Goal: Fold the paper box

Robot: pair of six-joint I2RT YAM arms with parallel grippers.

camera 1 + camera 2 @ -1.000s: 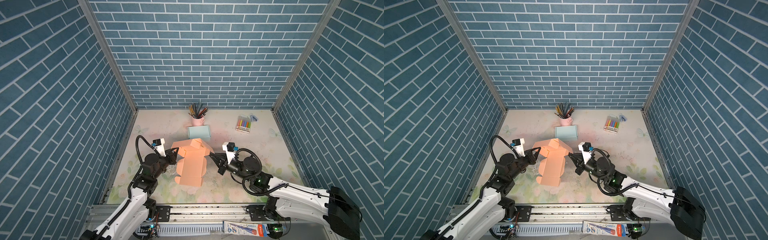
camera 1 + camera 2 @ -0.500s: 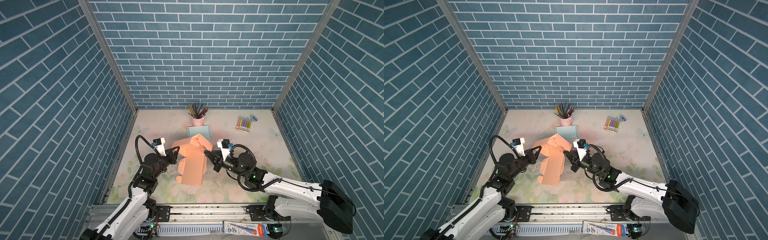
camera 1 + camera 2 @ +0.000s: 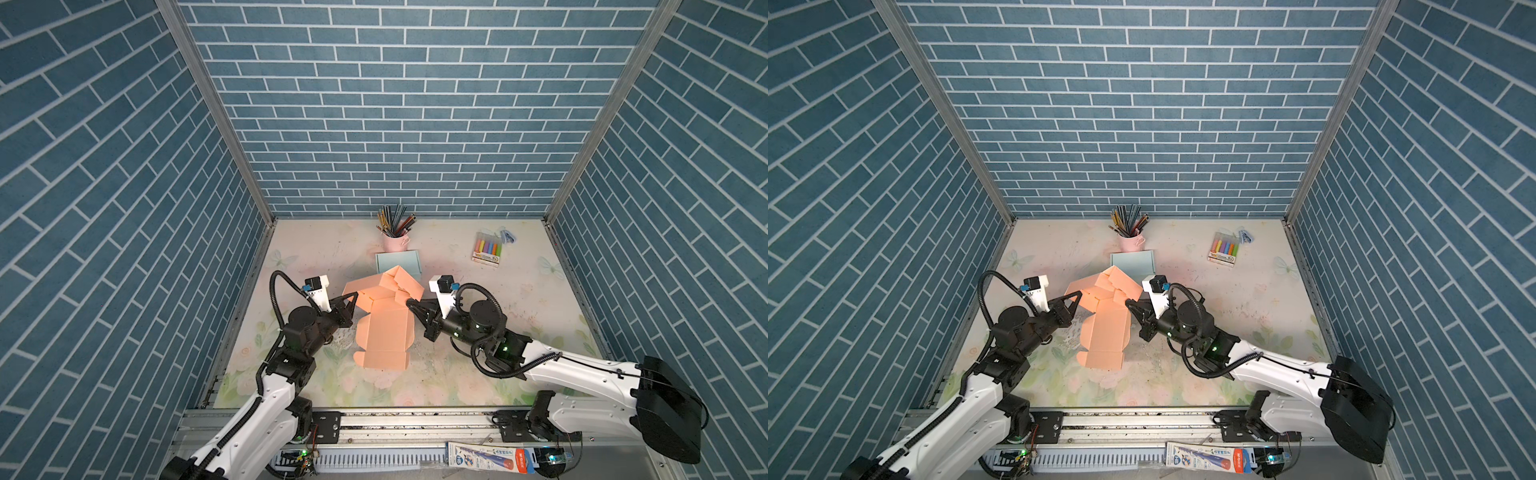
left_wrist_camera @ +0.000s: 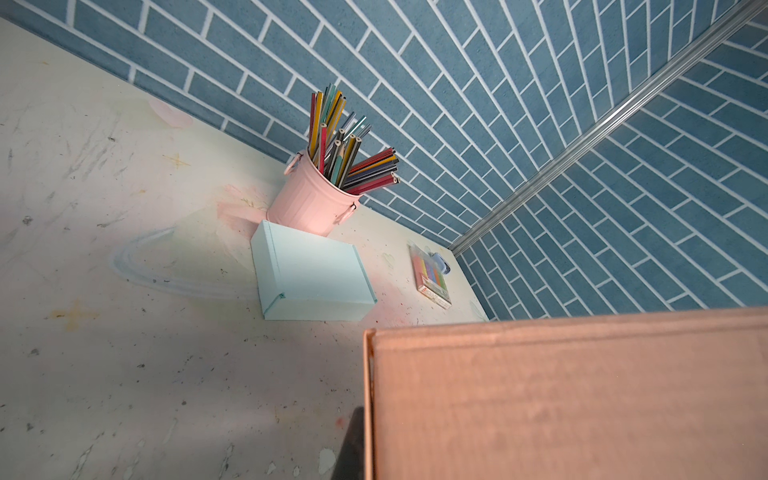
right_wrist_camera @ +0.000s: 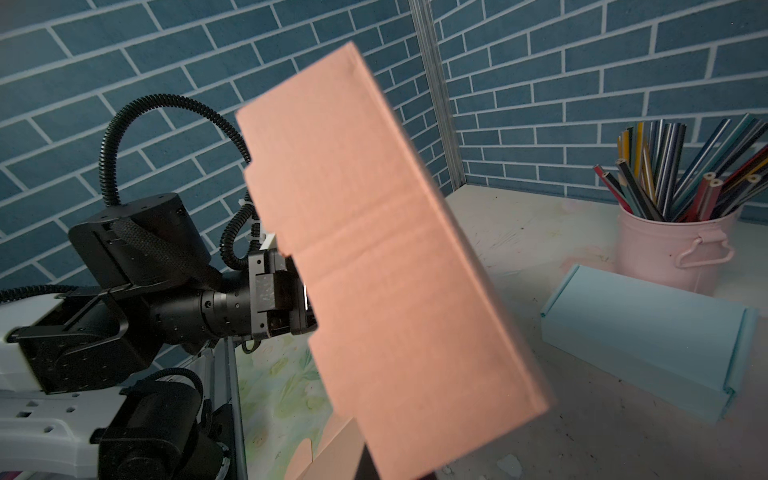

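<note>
The orange paper box (image 3: 386, 332) is held part-folded above mid-table, its near panels hanging down and its far flaps raised; it shows in both top views (image 3: 1106, 328). My left gripper (image 3: 354, 296) is shut on the raised left flap. In the left wrist view that flap (image 4: 582, 395) fills the lower right, with one dark finger (image 4: 353, 449) beside its edge. My right gripper (image 3: 409, 303) is shut, its tips against the box's right side. In the right wrist view a raised orange panel (image 5: 395, 270) stands tilted before the camera and hides the jaws.
A pink cup of pencils (image 3: 395, 241) stands at the back, with a light blue box (image 3: 398, 264) just in front of it, close behind the orange box. A pack of coloured markers (image 3: 487, 249) lies back right. The arm rail (image 3: 374, 419) runs along the front edge.
My right gripper has moved left and away from the front, up against the box's right side. The right far flap has folded inward. The left gripper has kept its place and grip.
</note>
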